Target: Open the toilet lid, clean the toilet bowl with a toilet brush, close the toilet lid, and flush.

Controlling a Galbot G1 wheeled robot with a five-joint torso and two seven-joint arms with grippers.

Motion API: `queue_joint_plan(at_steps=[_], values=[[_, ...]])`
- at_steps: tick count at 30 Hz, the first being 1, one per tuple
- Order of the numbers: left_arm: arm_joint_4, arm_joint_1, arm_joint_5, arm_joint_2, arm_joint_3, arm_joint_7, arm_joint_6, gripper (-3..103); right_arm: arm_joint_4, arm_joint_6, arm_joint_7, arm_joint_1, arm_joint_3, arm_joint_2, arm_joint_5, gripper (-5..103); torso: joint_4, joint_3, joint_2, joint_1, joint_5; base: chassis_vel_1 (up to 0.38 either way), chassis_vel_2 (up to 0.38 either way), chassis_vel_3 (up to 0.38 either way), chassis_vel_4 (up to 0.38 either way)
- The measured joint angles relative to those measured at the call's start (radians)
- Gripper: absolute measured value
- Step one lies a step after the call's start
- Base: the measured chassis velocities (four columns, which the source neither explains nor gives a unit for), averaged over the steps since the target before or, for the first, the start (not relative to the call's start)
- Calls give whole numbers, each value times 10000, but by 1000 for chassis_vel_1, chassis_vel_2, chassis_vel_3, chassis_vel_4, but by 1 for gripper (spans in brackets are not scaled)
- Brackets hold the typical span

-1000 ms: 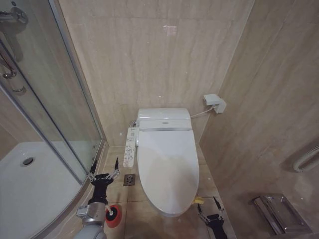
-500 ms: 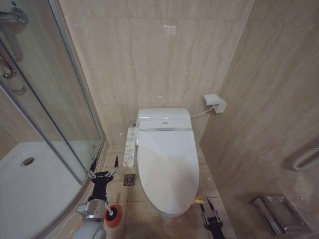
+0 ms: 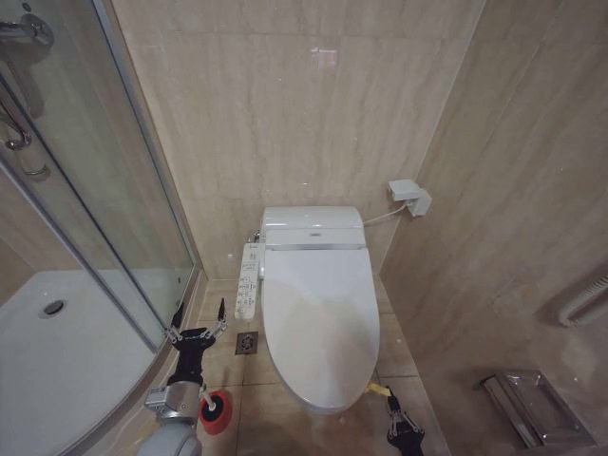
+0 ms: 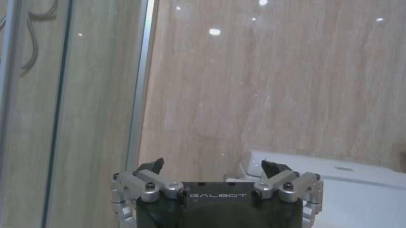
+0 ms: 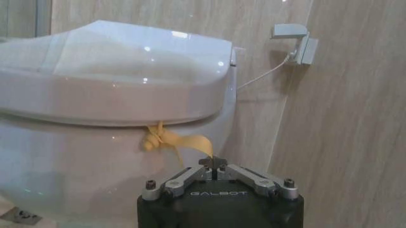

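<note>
The glossy white toilet lid (image 3: pixel 318 313) lies shut over the toilet bowl (image 5: pixel 95 156), whose inside is hidden. A yellow strap (image 5: pixel 180 141) hangs from the lid's front edge (image 5: pixel 127 102). My right gripper (image 5: pixel 214 162) sits just below that edge, shut on the strap's free end; in the head view it is the right gripper (image 3: pixel 392 404) beside the yellow strap (image 3: pixel 378 389). My left gripper (image 3: pixel 198 319) stands open on the floor side left of the toilet, nothing between its fingers (image 4: pixel 151 167). Beside my left forearm, the toilet brush rests in its red cup holder (image 3: pixel 216 413).
A curved glass shower enclosure (image 3: pixel 104 209) closes off the left. The toilet's button panel (image 3: pixel 249 280) and a floor drain (image 3: pixel 246 343) lie between it and the toilet. On the right wall are a white box (image 3: pixel 410 197), a grab rail (image 3: pixel 584 304) and a metal holder (image 3: pixel 527 404).
My right gripper's fingers have gone from spread open to shut at the yellow strap, and it has sunk slightly lower in the head view. The left arm has not moved.
</note>
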Motion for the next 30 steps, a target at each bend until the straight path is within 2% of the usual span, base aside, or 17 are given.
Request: queue_joint_plan(at_steps=[7, 17, 23, 30], values=[[34, -54, 17, -23, -180, 3, -12, 100, 1217, 7, 107, -800, -67, 34, 662, 0, 0, 0, 0, 0, 1, 0, 0, 0, 0], [-147, -433, -825, 234, -1632, -48, 288, 100, 3902, -33, 201, -2029, -71, 41, 1225, 0, -1, 0, 0, 0, 1, 0, 0, 0, 0], [-154, -223, -813, 300, -1972, -42, 290, 100, 4965, -31, 209, -2149, -88, -1, 1329, 0, 0, 0, 0, 0, 0, 0, 0, 0, 0], [19, 62, -587, 324, -1984, -29, 255, 100, 6918, -327, -104, -1835, -49, -505, 1828, 0, -2, 0, 0, 0, -2, 0, 0, 0, 0]])
